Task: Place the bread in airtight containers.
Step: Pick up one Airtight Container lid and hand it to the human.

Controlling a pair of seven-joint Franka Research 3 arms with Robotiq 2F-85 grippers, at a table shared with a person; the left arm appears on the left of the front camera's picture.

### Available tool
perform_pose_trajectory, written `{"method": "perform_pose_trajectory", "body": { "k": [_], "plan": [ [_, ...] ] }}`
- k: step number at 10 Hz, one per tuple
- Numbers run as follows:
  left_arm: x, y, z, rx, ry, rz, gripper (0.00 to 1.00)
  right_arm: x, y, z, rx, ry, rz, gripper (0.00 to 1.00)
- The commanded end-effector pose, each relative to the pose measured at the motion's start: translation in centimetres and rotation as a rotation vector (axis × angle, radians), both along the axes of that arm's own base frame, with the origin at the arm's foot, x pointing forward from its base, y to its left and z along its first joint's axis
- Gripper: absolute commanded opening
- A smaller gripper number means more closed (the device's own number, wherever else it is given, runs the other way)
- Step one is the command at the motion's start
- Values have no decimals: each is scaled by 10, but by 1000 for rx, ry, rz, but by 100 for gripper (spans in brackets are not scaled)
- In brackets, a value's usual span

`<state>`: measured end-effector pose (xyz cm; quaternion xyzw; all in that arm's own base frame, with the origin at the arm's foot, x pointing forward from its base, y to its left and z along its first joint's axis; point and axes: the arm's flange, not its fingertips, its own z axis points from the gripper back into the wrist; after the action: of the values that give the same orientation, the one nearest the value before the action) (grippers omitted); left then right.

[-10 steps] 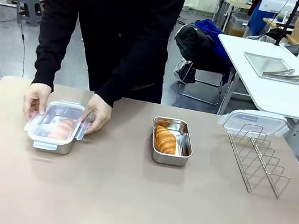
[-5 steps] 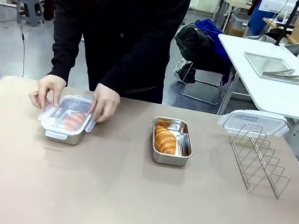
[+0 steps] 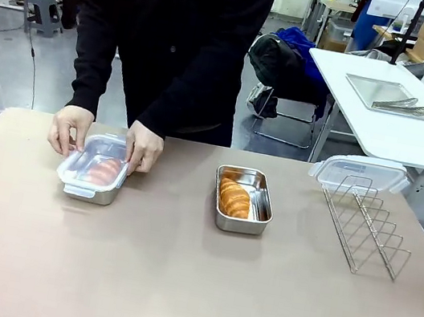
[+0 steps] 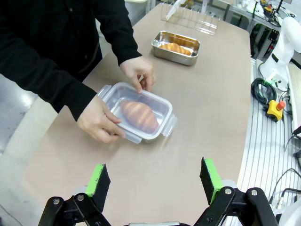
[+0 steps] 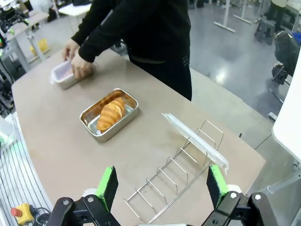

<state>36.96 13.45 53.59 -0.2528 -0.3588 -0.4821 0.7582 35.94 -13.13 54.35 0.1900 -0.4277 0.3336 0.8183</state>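
One steel container sits at the table's left with a clear lid on it and a croissant inside; a person's two hands rest on its sides. A second steel container stands uncovered in the middle, holding the other croissant. My left gripper hangs open above the near table, well short of the lidded tub. My right gripper is open, held high and short of the wire rack.
A wire rack stands at the right with a spare clear lid leaning against its far end. A white side table with a flat steel tray lies beyond the right edge.
The person slid the lidded container a little to the right and toward themselves, and their hands have shifted on it. Neither gripper has changed.
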Motion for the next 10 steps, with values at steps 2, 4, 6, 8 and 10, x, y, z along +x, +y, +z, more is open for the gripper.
{"method": "perform_pose_trajectory", "body": {
  "k": [2,4,6,8,10],
  "plan": [
    [1,-1,1,-23,-24,-11,100,1,0,2,17,8,-7,100],
    [1,-1,1,-23,-24,-11,100,11,25,4,-143,-29,46,100],
    [1,-1,1,-23,-24,-11,100,34,71,9,-440,-141,184,100],
    [1,-1,1,-23,-24,-11,100,67,115,-6,-696,-209,437,100],
    [1,-1,1,-23,-24,-11,100,88,152,-28,-915,-220,501,100]
  ]
}}
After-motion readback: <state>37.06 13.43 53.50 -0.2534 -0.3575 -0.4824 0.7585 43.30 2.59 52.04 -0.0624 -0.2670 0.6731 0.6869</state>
